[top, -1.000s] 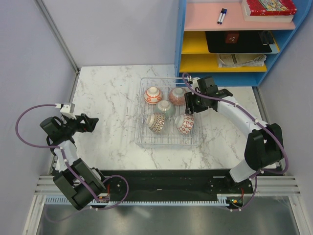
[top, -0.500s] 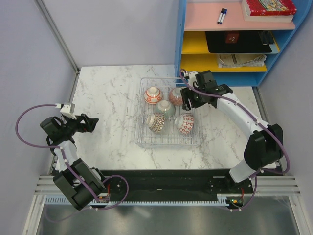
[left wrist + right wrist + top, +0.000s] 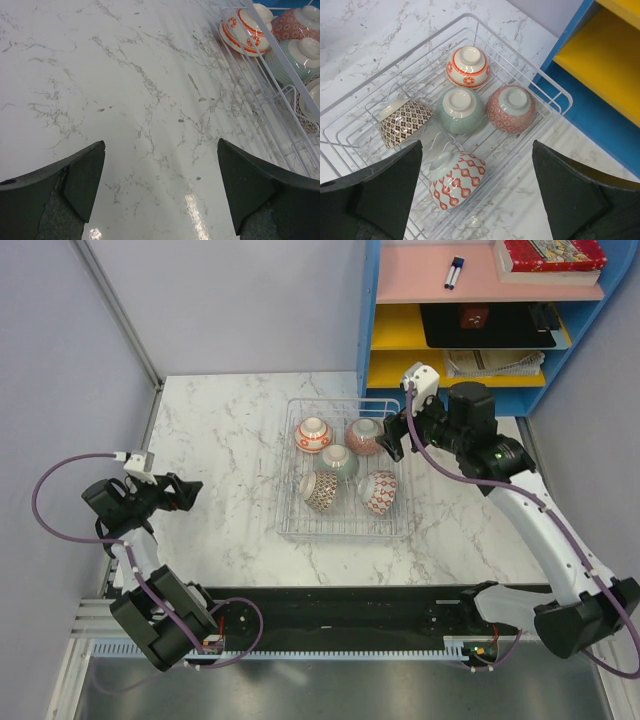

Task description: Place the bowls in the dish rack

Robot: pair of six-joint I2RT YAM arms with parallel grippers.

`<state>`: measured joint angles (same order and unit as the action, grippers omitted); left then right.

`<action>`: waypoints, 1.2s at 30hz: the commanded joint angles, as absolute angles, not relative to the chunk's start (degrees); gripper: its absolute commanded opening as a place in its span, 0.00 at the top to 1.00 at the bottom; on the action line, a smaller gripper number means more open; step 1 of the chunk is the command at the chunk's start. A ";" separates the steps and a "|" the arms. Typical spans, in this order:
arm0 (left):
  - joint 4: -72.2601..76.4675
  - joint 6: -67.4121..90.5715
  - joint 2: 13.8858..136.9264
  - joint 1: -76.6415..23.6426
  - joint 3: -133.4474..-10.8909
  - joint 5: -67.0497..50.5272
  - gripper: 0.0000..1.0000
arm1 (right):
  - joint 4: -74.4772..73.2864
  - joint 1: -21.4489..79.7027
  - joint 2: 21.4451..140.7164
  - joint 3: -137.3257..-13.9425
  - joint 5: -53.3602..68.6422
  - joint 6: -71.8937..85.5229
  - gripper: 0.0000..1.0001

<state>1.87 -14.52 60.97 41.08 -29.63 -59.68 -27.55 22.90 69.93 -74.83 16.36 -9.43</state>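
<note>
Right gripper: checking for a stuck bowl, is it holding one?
No, the right gripper is open and empty; five bowls lie in the dish rack.

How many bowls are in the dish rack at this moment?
5, all in the dish rack, seen from the top view: red-banded bowl far left, pink bowl far right, pale green bowl in the middle, brown-patterned bowl near left, red-diamond bowl near right. None seems hidden.

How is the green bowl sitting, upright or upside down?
Upside down: the green bowl shows its foot ring facing up, inside the rack.
</note>
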 commanded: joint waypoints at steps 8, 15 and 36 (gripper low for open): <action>1.67 -18.37 55.90 41.48 -28.48 -65.21 0.00 | -25.58 22.68 55.65 -65.66 9.41 -19.25 0.03; -1.49 -21.71 48.17 41.48 -26.28 -70.31 0.00 | -23.64 21.18 54.05 -63.37 11.34 -17.84 0.03; -3.52 -25.40 49.39 41.40 -26.19 -72.60 0.00 | -21.09 20.39 54.40 -60.29 10.46 -18.63 0.03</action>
